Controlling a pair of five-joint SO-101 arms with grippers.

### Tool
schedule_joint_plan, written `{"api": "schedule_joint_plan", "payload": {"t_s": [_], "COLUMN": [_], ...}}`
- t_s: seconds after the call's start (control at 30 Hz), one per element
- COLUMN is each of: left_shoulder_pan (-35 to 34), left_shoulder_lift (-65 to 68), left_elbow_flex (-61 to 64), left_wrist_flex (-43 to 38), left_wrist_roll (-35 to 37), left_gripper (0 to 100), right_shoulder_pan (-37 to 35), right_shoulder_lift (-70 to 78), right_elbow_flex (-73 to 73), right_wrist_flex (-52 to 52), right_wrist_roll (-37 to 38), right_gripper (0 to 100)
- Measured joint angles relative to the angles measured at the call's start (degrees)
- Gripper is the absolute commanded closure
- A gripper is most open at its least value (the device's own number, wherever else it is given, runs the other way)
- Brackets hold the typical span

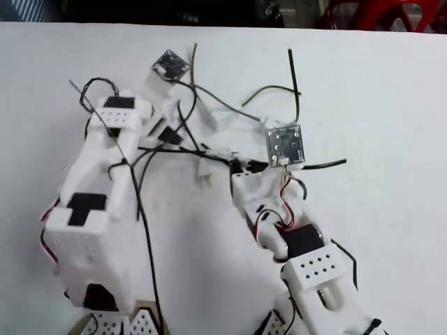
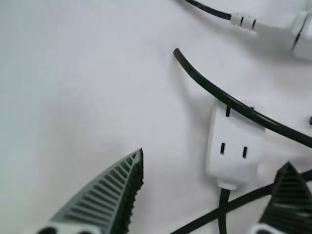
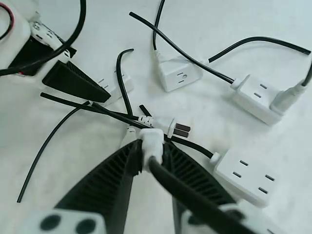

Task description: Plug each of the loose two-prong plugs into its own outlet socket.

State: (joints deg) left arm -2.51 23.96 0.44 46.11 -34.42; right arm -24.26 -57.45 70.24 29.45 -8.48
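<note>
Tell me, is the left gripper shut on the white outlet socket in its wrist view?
No: the left gripper is open, its fingers spread wide either side of the outlet socket, which lies on the table.

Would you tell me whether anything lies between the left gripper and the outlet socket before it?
Black cables lie between the open left gripper and the outlet socket; a black cable crosses the socket's far end, beyond the uncovered pair of slots.
</note>
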Motion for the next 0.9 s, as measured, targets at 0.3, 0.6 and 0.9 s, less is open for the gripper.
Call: {"api": "schedule_joint_plan", "payload": {"t_s": [0.3,0.6,0.9], "left_shoulder_pan": [1.76,3.69,3.6], "left_shoulder_lift": [9.41,10.02,10.11], "left_elbow_flex": [-6.51,-8.09,-20.84], "left_wrist_flex": [0.0,3.34,21.71], "left_wrist_roll": [0.0,0.0,0.0], "left_gripper": [76,88,98], "right_shoulder_pan": [0.0,0.0,0.0], "right_shoulder_lift": [0.0,0.0,0.0], "right_elbow_flex": [0.0,0.0,0.0], "right_wrist_flex": [0.0,0.0,0.0], "right_wrist_roll": [0.0,0.0,0.0], "right_gripper": [98.1,98.1,98.1]}}
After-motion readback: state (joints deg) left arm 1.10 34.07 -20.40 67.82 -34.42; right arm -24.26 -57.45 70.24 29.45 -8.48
